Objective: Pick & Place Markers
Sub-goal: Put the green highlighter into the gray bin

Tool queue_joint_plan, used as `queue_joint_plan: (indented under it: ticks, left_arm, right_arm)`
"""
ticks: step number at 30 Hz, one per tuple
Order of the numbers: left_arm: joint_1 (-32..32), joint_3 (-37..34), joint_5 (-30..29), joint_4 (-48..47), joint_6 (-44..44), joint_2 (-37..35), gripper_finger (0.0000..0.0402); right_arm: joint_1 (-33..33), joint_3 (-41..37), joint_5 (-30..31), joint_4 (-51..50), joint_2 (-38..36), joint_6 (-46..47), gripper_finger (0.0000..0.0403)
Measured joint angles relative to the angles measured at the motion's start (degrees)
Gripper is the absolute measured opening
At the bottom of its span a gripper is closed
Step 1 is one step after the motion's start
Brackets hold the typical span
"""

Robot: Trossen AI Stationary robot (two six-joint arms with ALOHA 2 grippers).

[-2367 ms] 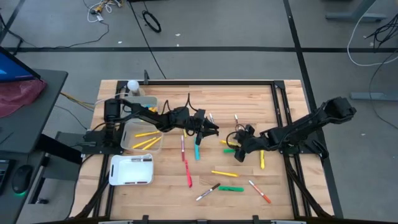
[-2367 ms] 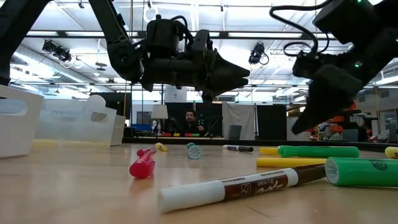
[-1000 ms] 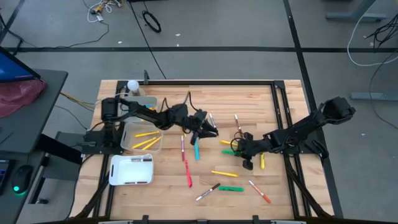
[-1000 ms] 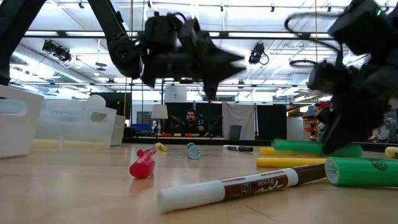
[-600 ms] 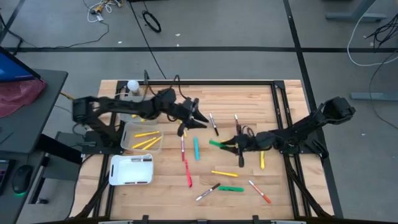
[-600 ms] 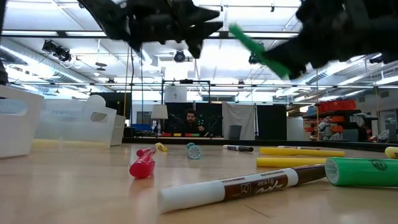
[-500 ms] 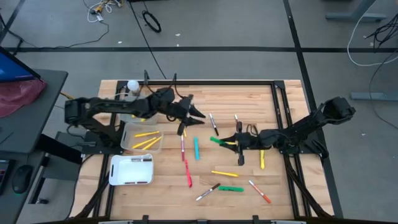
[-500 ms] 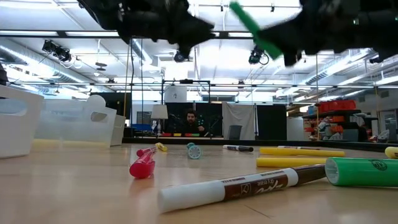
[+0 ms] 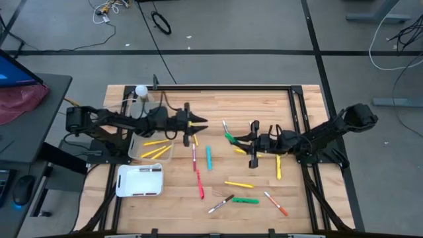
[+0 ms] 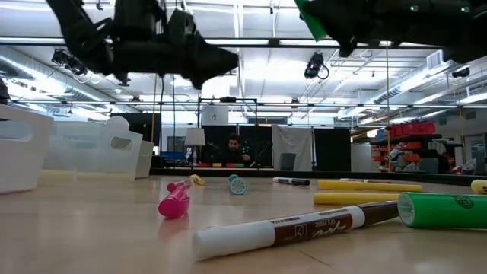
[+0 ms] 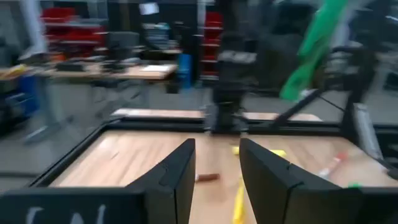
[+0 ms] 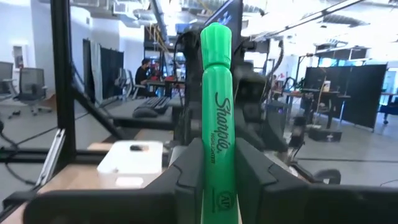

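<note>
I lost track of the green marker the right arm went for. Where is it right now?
The green marker is clamped in the right gripper, lifted above the table's middle in the high view, across from the left gripper and above the light blue marker.

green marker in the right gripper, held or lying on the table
Held. The green marker stands clamped between the right gripper's fingers, lifted off the table in the high view.

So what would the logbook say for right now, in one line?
right gripper: shut on green marker, lifted | left gripper: open, empty, by clear bin
</note>
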Motion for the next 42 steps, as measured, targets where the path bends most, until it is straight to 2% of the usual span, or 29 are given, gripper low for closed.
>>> queue_joint_plan:
  ticks: [2,5,11,17,21,24,37,42]
  left_arm:
    - [0.0,-1.8,-1.7,3.3,-1.2,0.0,0.0131]
    - [-0.3,-1.8,-0.9,4.7,-1.6,0.0,0.0131]
    - [-2.2,0.9,4.2,4.2,6.8,0.0,0.0137]
    - [-3.7,2.6,4.8,4.5,8.4,0.0,0.0200]
    - [-4.3,2.9,5.4,4.8,8.1,0.0,0.0248]
    - [-4.6,3.0,7.5,4.9,8.4,0.1,0.0265]
    - [-4.7,3.0,13.3,3.2,10.1,-0.6,0.0253]
    - [-4.5,2.9,12.9,3.4,10.3,-0.6,0.0253]
  right_arm:
    - [-1.2,1.3,-1.3,0.1,0.5,0.0,0.0056]
    - [-3.5,4.3,-5.8,0.1,3.0,0.0,0.0056]
    - [-7.4,12.9,-9.9,-0.2,12.7,0.0,0.0057]
    - [-8.7,18.9,-10.5,0.1,19.2,0.0,0.0057]
    - [-8.6,19.4,-11.2,0.3,19.5,0.1,0.0057]
    - [-8.5,19.1,-11.6,0.5,19.5,1.0,0.0057]
    - [-8.0,19.0,-13.5,-2.0,18.2,1.4,0.0057]
    - [-8.1,19.0,-14.1,-6.1,17.0,1.5,0.0057]
